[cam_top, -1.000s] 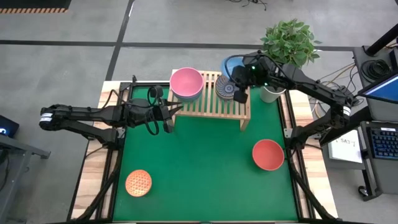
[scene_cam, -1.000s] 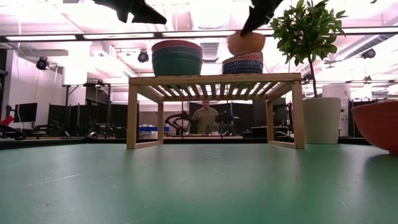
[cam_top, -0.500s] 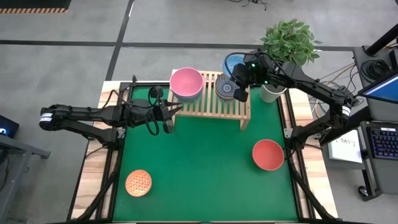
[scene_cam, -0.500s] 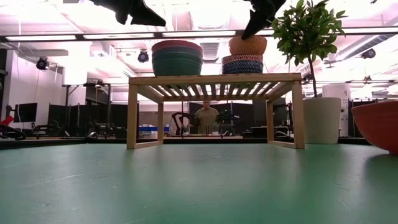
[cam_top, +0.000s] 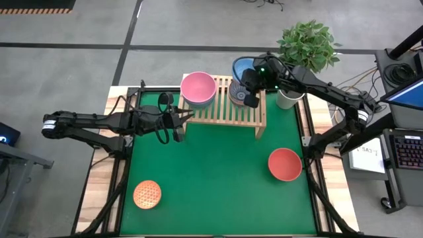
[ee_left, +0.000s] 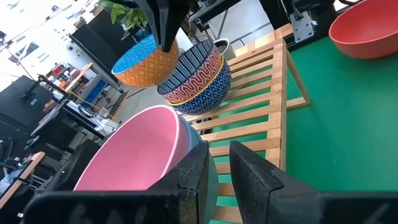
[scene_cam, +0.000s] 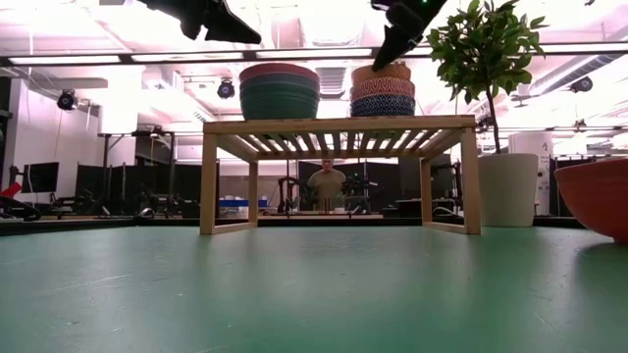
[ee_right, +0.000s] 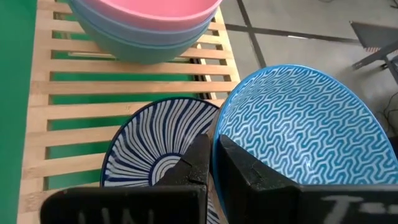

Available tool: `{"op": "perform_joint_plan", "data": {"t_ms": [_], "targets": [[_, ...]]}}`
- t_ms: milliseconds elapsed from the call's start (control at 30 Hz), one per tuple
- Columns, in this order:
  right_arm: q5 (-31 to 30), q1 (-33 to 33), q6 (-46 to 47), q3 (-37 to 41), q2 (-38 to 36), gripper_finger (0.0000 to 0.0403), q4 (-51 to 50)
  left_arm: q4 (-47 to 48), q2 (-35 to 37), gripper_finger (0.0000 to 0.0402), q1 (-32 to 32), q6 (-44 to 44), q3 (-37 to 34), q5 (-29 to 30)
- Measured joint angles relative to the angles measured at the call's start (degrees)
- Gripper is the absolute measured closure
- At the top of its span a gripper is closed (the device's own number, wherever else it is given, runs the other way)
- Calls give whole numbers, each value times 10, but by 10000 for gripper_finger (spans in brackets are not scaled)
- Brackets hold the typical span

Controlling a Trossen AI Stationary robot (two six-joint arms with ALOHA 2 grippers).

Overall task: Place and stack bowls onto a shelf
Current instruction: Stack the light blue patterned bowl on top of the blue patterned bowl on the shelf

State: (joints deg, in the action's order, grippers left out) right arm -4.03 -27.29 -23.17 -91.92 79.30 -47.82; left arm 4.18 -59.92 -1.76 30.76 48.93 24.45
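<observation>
My right claw (cam_top: 250,92) is over the right half of the wooden shelf (cam_top: 225,112), at the far side of the green table (cam_top: 218,178). Its two fingers are pressed together on the rim of a small bowl (ee_right: 298,130), orange outside with a blue zigzag pattern inside. I hold it tilted, just above and touching a second small patterned bowl (ee_right: 158,155) that sits on the shelf slats; this one has dark blue and white stripes fanning from its centre. In the low view the orange bowl (scene_cam: 383,72) sits partly inside the striped bowl (scene_cam: 383,98).

On the left half of the shelf stands a stack of larger bowls, a pink bowl (cam_top: 198,87) on top, nested in a dark green one (scene_cam: 280,100).

My left claw (cam_top: 180,120) hovers above the table just in front of the shelf's left end. Its fingers (ee_left: 252,171) stand slightly apart and hold nothing.

A red bowl (cam_top: 285,164) rests on the table's right side, well apart from the shelf. Another orange patterned bowl (cam_top: 147,194) lies near the front left corner. A potted plant (cam_top: 305,45) in a white pot (cam_top: 287,99) stands just beside the shelf's right end. Beyond the table, a person (scene_cam: 327,184) is visible between the shelf legs.
</observation>
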Motion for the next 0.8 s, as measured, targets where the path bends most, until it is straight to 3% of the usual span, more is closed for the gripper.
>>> {"op": "perform_joint_plan", "data": {"t_ms": [400, 567, 800], "targets": [[-3, 13, 10, 0, -26, 391, 6, 4, 0, 354, 0, 0, 0, 0], [87, 26, 33, 0, -29, 391, 4, 5, 0, 354, 0, -2, 0, 0], [87, 33, 60, 2, -25, 391, -5, 16, 0, 354, 0, -4, 0, 0]]}}
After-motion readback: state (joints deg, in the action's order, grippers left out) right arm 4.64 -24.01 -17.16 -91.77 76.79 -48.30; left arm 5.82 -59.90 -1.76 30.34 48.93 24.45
